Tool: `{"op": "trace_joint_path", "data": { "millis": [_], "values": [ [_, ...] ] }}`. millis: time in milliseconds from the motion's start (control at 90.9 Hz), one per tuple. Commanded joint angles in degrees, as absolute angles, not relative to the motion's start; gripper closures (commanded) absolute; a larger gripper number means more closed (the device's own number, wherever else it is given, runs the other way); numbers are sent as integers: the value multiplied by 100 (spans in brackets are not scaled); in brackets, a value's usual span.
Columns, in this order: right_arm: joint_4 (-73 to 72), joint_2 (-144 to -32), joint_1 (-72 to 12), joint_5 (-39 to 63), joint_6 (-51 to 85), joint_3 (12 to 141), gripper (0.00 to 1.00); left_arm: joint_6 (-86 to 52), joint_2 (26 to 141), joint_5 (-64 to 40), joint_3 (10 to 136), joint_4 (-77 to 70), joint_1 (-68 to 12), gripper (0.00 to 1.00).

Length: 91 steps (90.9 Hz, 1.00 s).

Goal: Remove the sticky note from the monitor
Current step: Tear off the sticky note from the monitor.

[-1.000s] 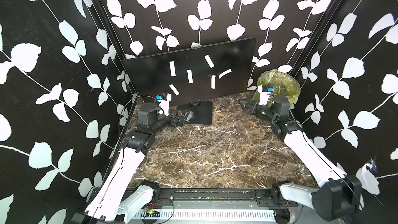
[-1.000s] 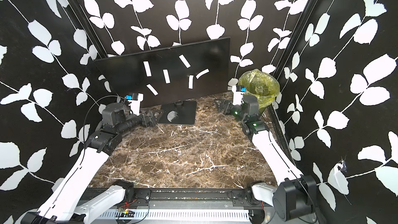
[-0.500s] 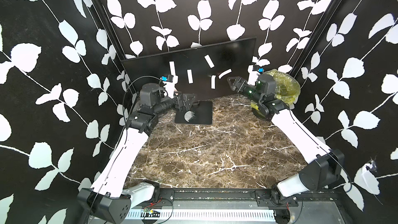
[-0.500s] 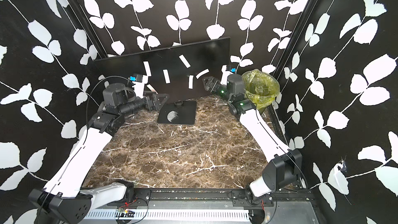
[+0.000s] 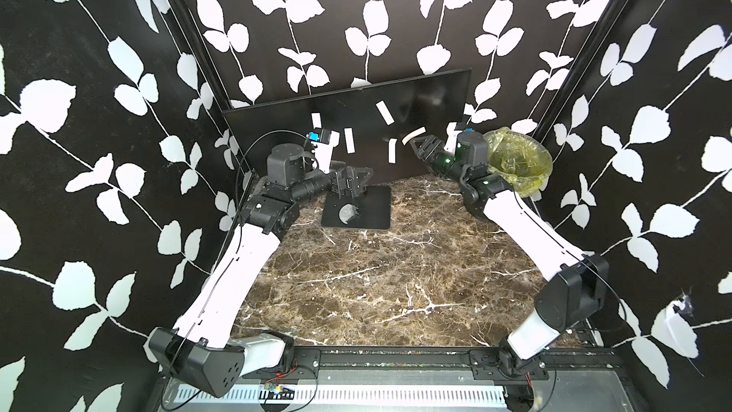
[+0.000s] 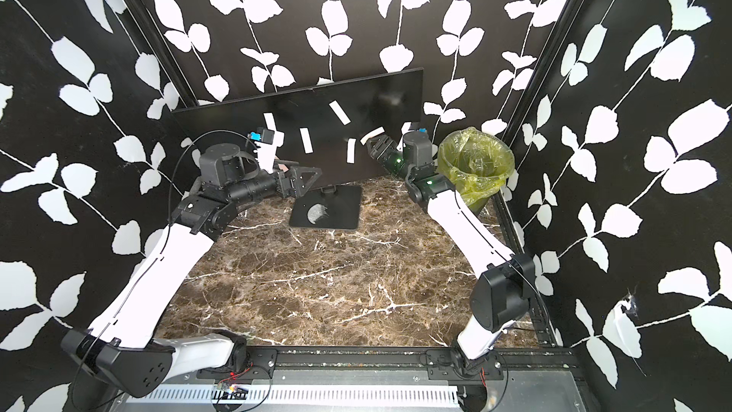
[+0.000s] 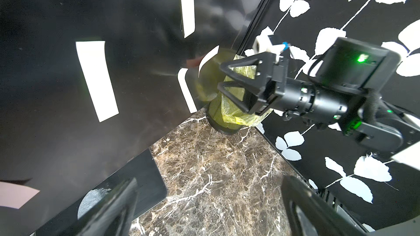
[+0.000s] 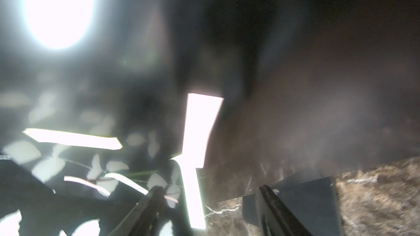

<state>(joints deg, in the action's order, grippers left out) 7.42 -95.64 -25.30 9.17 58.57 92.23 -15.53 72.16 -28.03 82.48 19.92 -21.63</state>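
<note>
Where the right gripper (image 5: 416,143) reaches, we note its jaws half open, the curled sticky note (image 5: 412,135) just ahead of the tips on the monitor (image 5: 427,101), its long axis running on away from them. Right arm nearer; left gripper (image 5: 366,178) wide, empty. We count five notes (image 5: 349,140) plainly, one monitor.

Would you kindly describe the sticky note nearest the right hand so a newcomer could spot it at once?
Find the black monitor at the back of the marble table, dotted with white strips. Look at the screen's end beside the green-lined bin, close to the right hand. That sticky note alone curves like an arc; its neighbours look straight.
</note>
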Motion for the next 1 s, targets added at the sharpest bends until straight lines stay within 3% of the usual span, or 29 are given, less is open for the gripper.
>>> {"op": "trace_joint_path", "data": {
  "millis": [0,990],
  "values": [
    [522,-9647,-2641,905,6220,9532,36,-1476,7134,-2778,8322,1935,-2206,1],
    [747,-10214,-2810,796,6444,10160,51,-1450,7039,-2735,7981,1734,-2215,1]
  ]
}}
